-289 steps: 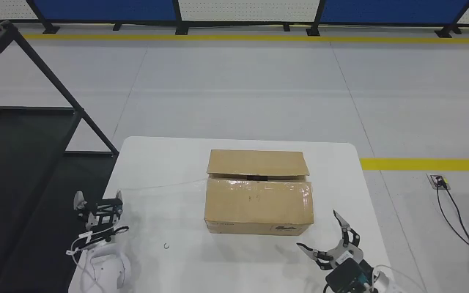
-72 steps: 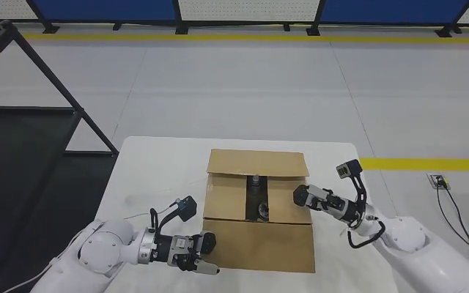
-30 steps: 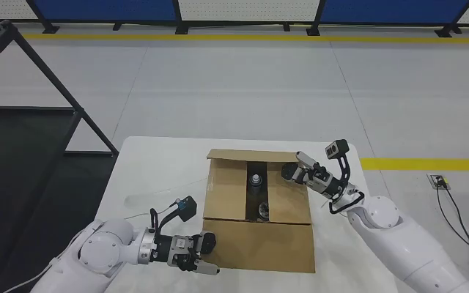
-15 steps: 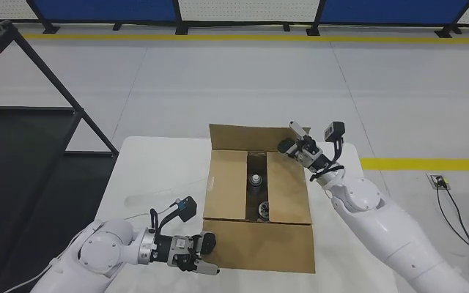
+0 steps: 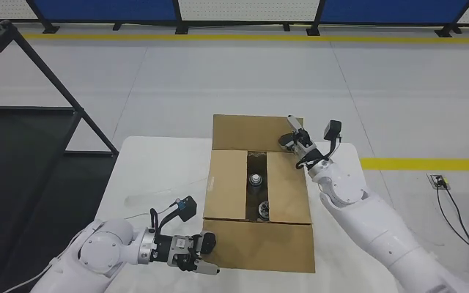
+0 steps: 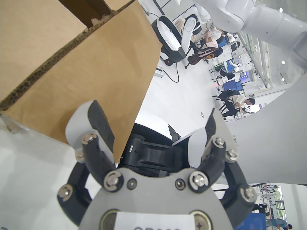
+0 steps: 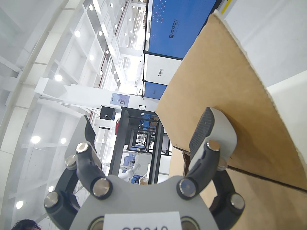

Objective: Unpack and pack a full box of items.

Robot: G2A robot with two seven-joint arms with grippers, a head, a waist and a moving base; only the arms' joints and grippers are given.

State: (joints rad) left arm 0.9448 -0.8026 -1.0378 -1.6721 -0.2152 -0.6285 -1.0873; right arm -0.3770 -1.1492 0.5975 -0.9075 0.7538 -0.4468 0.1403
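A brown cardboard box (image 5: 287, 190) sits mid-table with its top partly open. Its far flap (image 5: 249, 133) stands up and leans back; its near flap (image 5: 264, 245) lies folded out toward me. Between the two inner flaps a gap shows a dark bottle (image 5: 255, 180) and another dark item (image 5: 264, 211). My right gripper (image 5: 293, 139) is open, one finger (image 7: 211, 125) pressed against the far flap (image 7: 223, 77). My left gripper (image 5: 201, 253) is open at the near flap's left corner, and the flap's corner (image 6: 120, 130) pokes between its fingers.
The white table (image 5: 161, 183) has bare room to the left and right of the box. A black metal frame (image 5: 44, 95) stands off the table's left side. The near flap overhangs toward the table's front edge.
The box was shut at first; its near flap then came open. In the last second my right gripper swung the far flap up and back. My left arm moved in to the near flap's left corner, then stayed still.
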